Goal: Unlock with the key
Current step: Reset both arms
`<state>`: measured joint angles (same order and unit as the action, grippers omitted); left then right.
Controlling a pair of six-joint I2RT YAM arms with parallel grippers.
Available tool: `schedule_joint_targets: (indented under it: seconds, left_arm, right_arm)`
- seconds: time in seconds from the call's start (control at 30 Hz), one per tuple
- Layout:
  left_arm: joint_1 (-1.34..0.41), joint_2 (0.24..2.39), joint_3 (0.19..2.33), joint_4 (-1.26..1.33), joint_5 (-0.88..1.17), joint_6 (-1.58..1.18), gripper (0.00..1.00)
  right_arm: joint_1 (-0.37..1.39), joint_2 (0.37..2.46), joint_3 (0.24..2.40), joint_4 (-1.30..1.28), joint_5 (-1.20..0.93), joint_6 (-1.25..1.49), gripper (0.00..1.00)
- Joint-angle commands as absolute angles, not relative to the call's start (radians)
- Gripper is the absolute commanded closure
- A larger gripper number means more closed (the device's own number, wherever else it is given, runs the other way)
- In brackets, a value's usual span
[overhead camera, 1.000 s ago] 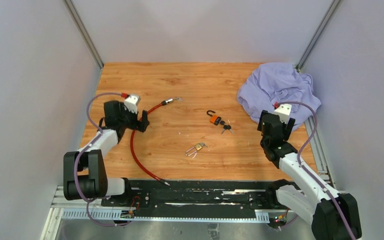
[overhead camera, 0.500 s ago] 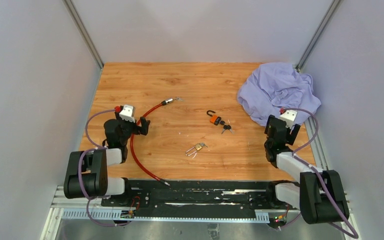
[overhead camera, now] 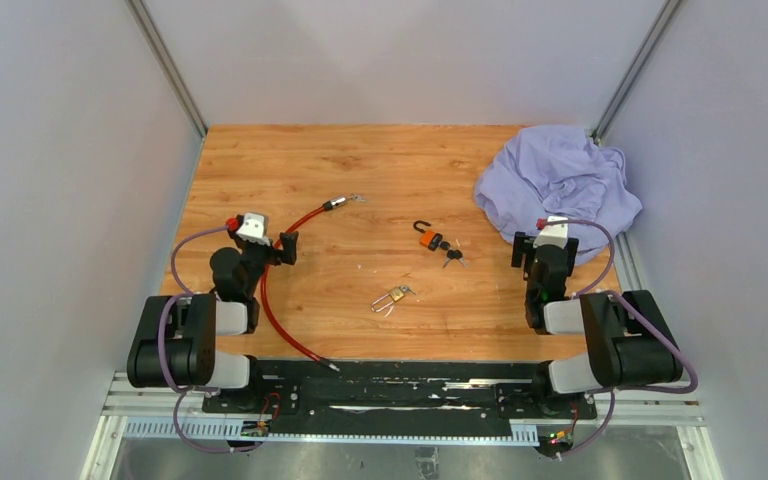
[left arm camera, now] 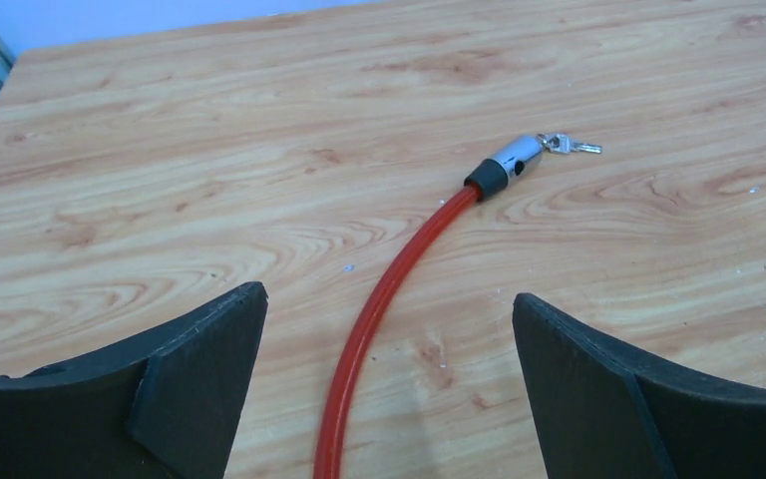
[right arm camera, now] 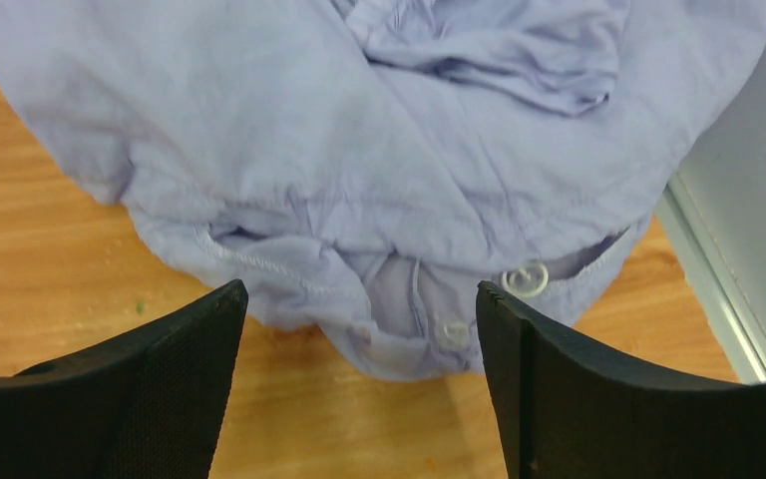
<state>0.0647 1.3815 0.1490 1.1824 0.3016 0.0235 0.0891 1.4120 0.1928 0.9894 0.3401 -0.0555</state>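
Observation:
An orange padlock [overhead camera: 427,238] with its shackle open lies mid-table, dark keys [overhead camera: 451,254] beside it. A small brass padlock [overhead camera: 396,295] with a key ring lies nearer the front. A red cable lock [overhead camera: 270,300] curves along the left; its metal end [left arm camera: 512,160] carries a small key [left arm camera: 576,147]. My left gripper [overhead camera: 278,250] is open and empty, well above the cable [left arm camera: 389,289], which runs between its fingers [left arm camera: 199,359]. My right gripper [overhead camera: 544,250] is open and empty, facing the lilac cloth [right arm camera: 379,150].
The lilac shirt [overhead camera: 557,185] is bunched at the back right corner, its buttons [right arm camera: 526,277] just ahead of my right fingers [right arm camera: 578,389]. Grey walls close in both sides. A metal rail [overhead camera: 635,290] runs along the table's right edge.
Both arms have changed their pose. The left gripper rose slightly and turned, staying over the cable. The right gripper came down lower, facing the cloth.

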Motion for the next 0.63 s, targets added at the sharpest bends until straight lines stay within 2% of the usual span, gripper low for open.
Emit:
schedule_joint_targets:
  seconds: [0.0, 0.43, 0.6]
  left_arm:
    - [0.055, 1.374, 0.17, 1.14, 0.277, 0.048, 0.02]
    - [0.053, 1.381, 0.174, 1.145, 0.278, 0.051, 0.02]
    - [0.011, 1.364, 0.169, 1.122, 0.221, 0.082, 0.02]
  right_arm:
    - [0.081, 1.43, 0.199, 1.114, 0.321, -0.09, 0.16]
    - [0.08, 1.42, 0.205, 1.085, 0.322, -0.087, 0.15]
    - [0.081, 1.421, 0.205, 1.086, 0.322, -0.087, 0.15]
